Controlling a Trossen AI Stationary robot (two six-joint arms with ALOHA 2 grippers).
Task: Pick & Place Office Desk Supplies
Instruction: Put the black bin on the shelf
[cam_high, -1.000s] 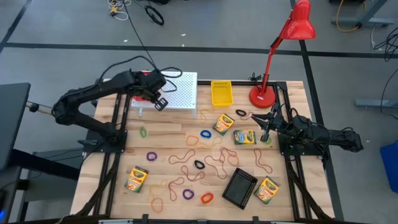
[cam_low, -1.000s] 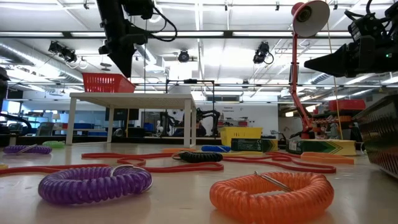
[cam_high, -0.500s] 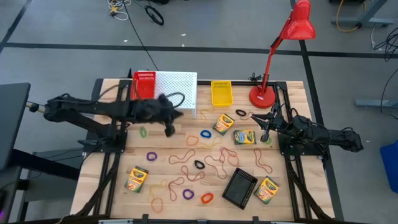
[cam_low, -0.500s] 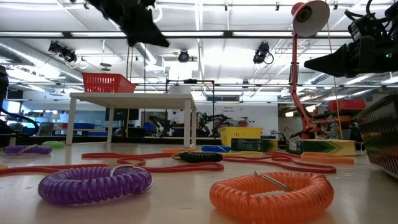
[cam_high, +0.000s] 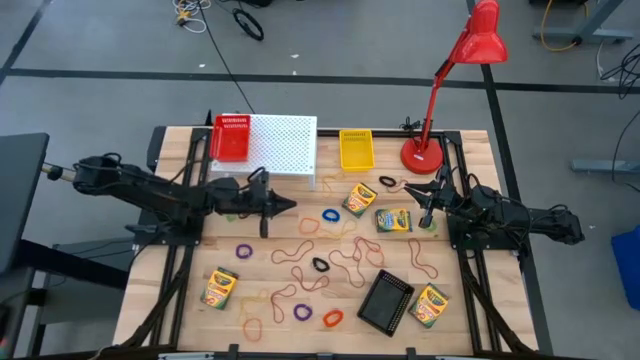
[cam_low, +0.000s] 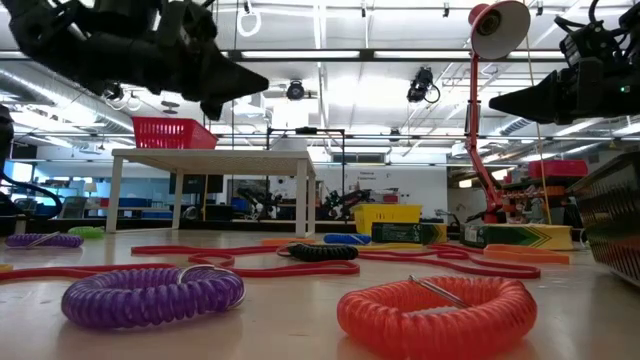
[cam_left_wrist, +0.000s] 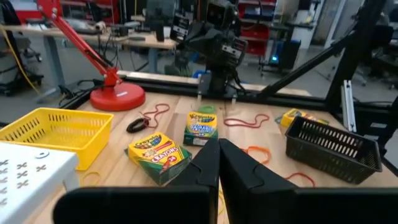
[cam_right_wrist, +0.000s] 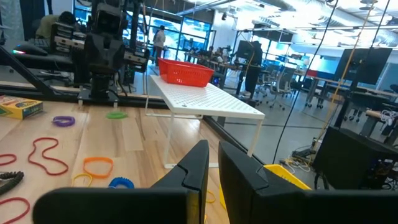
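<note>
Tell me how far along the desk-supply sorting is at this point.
Barely started. The yellow basket and black basket look empty; the red basket cannot be judged. Neither gripper holds anything: the left gripper is shut, over the table, and the right gripper waits near the lamp. Crayon boxes, rubber bands and elastic loops all lie loose.

Along counter's (cam_high: 470, 150) far edge, left to right: basket (cam_high: 230, 138) on perforated stand (cam_high: 283, 145), tray (cam_high: 356, 149), lamp (cam_high: 440, 95). Nearer, crayon boxes (cam_high: 362, 199) and loops (cam_high: 330, 215) scattered mid-counter; mesh bin (cam_high: 386, 301) near front right.
</note>
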